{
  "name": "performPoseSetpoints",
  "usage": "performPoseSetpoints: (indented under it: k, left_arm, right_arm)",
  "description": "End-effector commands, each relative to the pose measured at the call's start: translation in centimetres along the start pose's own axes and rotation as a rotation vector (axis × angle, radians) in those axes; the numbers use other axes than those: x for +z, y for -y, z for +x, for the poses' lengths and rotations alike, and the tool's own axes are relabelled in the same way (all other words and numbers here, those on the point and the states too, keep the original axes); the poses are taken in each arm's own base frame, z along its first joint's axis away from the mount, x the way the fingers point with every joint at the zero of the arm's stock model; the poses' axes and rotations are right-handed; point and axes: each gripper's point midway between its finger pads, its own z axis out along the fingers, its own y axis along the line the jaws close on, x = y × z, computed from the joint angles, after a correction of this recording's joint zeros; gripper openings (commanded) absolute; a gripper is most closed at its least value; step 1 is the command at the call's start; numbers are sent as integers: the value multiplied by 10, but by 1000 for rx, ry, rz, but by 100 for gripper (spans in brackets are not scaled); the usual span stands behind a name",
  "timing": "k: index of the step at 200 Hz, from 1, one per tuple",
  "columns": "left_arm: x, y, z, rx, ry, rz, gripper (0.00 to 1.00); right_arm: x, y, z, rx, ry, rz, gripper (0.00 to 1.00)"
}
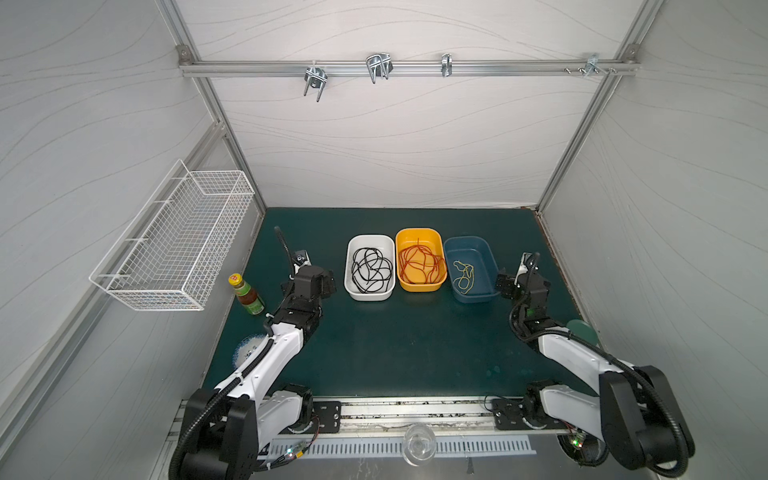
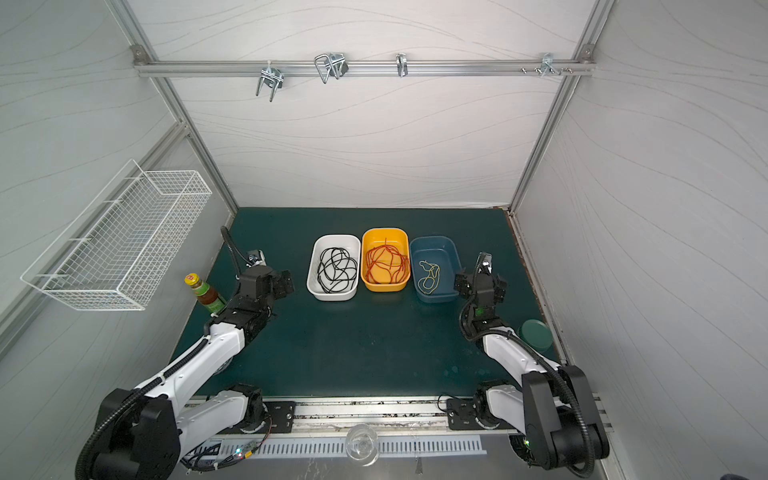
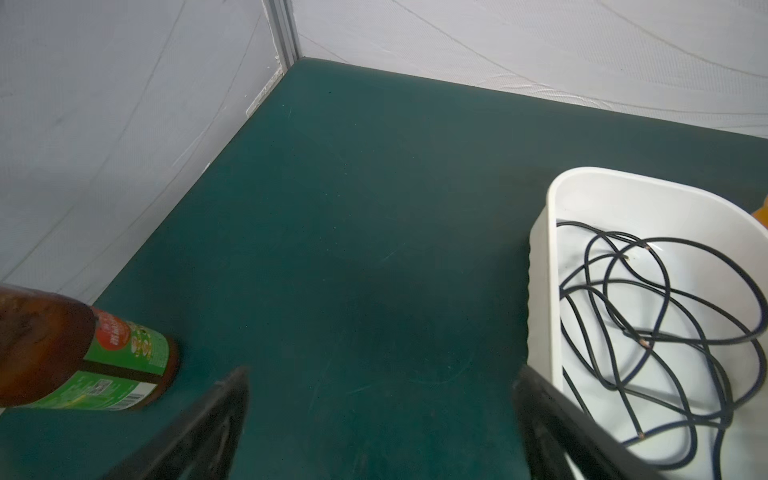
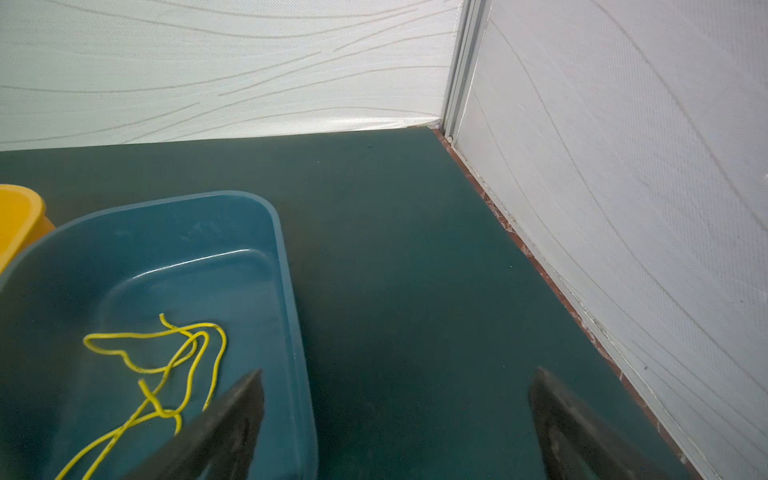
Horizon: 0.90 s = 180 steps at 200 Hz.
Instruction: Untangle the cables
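I have both grippers released. The left gripper [image 3: 380, 382] holds its jaws spread wide, and only the dark green mat [image 3: 353, 249] shows between them. Just outside the jaw nearer the middle of the table sits the white tub [image 3: 540, 291]. Its near corner lies behind that fingertip in the wrist view, and I cannot tell whether the two touch. The black cable [image 3: 644, 341] lies loosely coiled inside that tub, its loops crossing one another and its bare copper ends showing. Beyond the opposite jaw, apart from the finger, stands a sauce bottle [image 3: 124, 361] with a green label.

The right gripper [image 4: 399, 374] is likewise wide apart, with the blue tub's side wall and mat showing between its jaws. In its wrist view the inner jaw overlaps the inside of the blue tub [image 4: 286, 266]; I cannot tell whether it touches. The yellow cable [image 4: 166, 368] lies in a loose tangle on the tub floor, just beside that fingertip and outside the gap.

In both top views the three tubs stand close side by side in a row between the two grippers. First comes the white one, then the yellow tub [image 1: 419, 232] with the red cable [image 1: 417, 259], then the blue one. The red cable is bunched in overlapping loops, with one end pointing toward the far rim. A round green lid [image 2: 536, 334] lies on the mat behind the right gripper, beside its arm.
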Motion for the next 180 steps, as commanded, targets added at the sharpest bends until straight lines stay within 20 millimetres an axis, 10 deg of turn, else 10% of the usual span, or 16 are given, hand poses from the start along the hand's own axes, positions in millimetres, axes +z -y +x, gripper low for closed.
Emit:
performPoseSetpoints:
  k: [1,180]
  left_arm:
    - [7,-4,-7,-103,35,13,100]
    - [28,1,-3,2,83,48,100]
  right_arm:
    - [3,0,-12,-18,62,1,99]
    - [28,-17,15,25,44,-110,99]
